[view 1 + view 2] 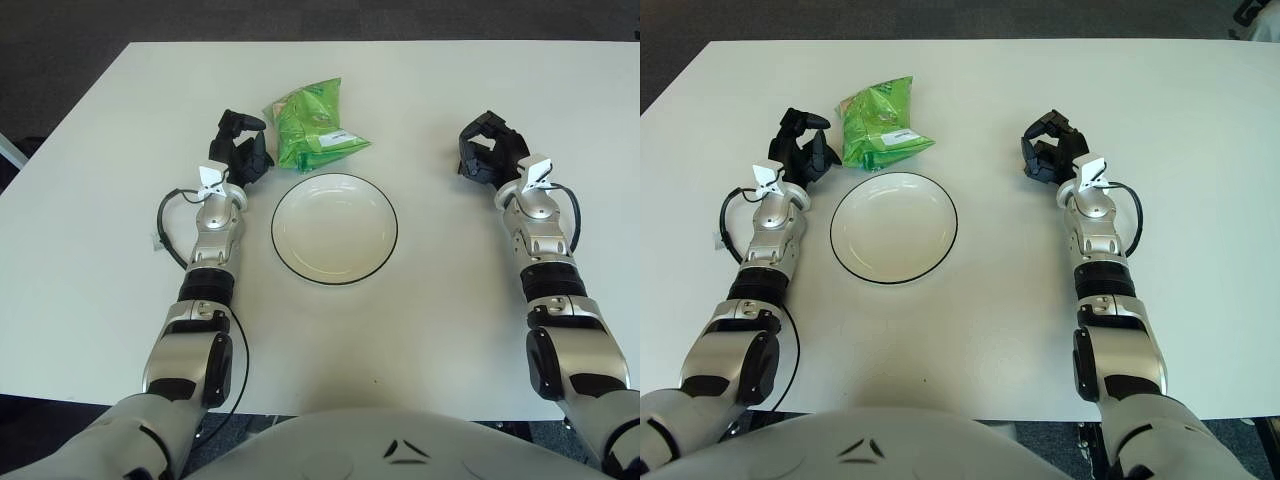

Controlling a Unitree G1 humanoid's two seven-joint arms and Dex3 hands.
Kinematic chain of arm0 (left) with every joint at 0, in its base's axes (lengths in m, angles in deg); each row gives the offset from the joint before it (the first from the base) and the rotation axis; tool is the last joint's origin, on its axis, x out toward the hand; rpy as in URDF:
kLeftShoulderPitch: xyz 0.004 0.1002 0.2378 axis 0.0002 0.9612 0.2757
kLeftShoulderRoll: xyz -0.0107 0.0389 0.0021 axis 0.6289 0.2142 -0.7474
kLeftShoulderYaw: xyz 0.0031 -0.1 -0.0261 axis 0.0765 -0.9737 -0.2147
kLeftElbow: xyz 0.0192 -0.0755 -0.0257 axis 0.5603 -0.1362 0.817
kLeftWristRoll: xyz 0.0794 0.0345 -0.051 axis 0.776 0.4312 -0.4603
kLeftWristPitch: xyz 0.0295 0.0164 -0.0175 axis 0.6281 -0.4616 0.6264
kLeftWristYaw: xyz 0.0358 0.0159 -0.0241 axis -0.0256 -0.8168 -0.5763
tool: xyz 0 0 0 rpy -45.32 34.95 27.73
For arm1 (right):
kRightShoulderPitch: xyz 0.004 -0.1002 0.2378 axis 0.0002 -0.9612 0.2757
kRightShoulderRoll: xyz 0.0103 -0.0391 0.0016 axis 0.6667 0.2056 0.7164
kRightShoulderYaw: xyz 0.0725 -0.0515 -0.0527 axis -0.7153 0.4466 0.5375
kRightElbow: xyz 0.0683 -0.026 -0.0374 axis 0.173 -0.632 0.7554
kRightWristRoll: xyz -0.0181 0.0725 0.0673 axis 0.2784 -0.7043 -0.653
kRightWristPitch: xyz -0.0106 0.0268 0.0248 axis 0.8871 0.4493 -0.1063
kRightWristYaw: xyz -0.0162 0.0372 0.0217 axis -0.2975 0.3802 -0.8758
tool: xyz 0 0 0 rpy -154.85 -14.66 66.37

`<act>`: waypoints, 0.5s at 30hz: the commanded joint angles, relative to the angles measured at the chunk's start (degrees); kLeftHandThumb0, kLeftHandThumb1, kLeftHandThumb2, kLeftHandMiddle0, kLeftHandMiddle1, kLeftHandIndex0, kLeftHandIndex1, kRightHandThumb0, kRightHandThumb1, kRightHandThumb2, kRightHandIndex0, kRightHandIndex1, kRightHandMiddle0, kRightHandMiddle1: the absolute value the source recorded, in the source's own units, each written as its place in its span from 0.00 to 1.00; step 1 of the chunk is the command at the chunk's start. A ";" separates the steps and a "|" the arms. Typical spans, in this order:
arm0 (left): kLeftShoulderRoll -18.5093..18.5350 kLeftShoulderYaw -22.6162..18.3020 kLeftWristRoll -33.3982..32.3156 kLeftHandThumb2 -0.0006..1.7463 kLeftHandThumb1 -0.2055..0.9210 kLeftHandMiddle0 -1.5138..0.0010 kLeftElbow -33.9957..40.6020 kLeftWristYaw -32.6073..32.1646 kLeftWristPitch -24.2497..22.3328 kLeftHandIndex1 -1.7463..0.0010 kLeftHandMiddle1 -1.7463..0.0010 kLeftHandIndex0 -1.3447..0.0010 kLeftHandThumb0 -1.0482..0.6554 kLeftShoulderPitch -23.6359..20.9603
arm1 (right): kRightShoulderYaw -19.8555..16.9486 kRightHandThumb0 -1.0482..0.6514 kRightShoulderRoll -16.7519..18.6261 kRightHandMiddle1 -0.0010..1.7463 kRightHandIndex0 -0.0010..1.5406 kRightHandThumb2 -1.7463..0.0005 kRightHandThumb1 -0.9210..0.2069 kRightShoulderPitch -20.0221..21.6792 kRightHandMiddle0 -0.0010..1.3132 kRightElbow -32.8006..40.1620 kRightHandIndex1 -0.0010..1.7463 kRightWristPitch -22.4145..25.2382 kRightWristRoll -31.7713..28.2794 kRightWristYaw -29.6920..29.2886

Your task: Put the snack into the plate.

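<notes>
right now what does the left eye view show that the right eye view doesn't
Only the left eye view shows a pale object at the far left edge, off the table. Only the right eye view shows a dark object on the floor at its top right corner and more bare table to the right of the right hand. Both share the green snack bag lying beyond the empty plate, the left hand just left of the bag and not gripping it, and the right hand well off to the right.
</notes>
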 commanded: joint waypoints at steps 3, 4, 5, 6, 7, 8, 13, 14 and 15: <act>-0.30 2.94 7.87 0.43 0.84 0.44 -4.44 -6.33 6.08 0.00 0.00 0.77 0.40 5.59 | 2.63 0.38 1.57 1.00 0.54 0.47 0.27 -5.84 0.30 -4.41 1.00 5.43 2.44 1.90; -0.03 3.50 9.47 0.43 0.84 0.44 -4.77 -7.84 7.37 0.00 0.00 0.77 0.40 5.72 | 2.64 0.38 1.55 1.00 0.54 0.47 0.27 -5.85 0.30 -4.44 1.00 5.36 2.43 1.96; 0.13 3.86 10.47 0.43 0.84 0.44 -5.08 -8.85 8.26 0.00 0.00 0.76 0.40 5.77 | 2.65 0.38 1.53 1.00 0.54 0.47 0.27 -5.85 0.30 -4.47 1.00 5.31 2.43 1.99; 0.32 4.27 11.69 0.43 0.84 0.44 -5.46 -10.12 9.50 0.01 0.00 0.76 0.40 5.85 | 2.67 0.38 1.50 1.00 0.54 0.47 0.27 -5.85 0.30 -4.54 1.00 5.21 2.41 2.09; 0.48 4.61 12.83 0.42 0.84 0.44 -5.96 -11.43 10.87 0.02 0.00 0.75 0.40 5.89 | 2.69 0.38 1.48 1.00 0.54 0.47 0.27 -5.84 0.30 -4.62 1.00 5.09 2.40 2.20; 0.59 4.84 13.47 0.41 0.84 0.44 -6.39 -12.31 11.78 0.03 0.00 0.74 0.40 5.87 | 2.70 0.38 1.46 1.00 0.54 0.47 0.27 -5.84 0.30 -4.67 1.00 5.01 2.39 2.26; 0.39 4.82 13.39 0.35 0.88 0.44 -8.77 -13.73 16.03 0.07 0.00 0.71 0.40 5.34 | 2.74 0.38 1.40 1.00 0.54 0.48 0.27 -5.75 0.30 -5.04 1.00 4.65 2.26 2.62; 0.32 4.74 13.17 0.33 0.89 0.44 -9.19 -13.82 16.62 0.07 0.00 0.71 0.40 5.21 | 2.73 0.38 1.39 1.00 0.54 0.48 0.27 -5.73 0.30 -5.10 1.00 4.60 2.25 2.68; 0.30 4.72 13.05 0.31 0.90 0.44 -9.58 -13.92 17.07 0.08 0.00 0.70 0.40 5.08 | 2.72 0.38 1.39 1.00 0.54 0.48 0.27 -5.72 0.30 -5.14 1.00 4.58 2.25 2.72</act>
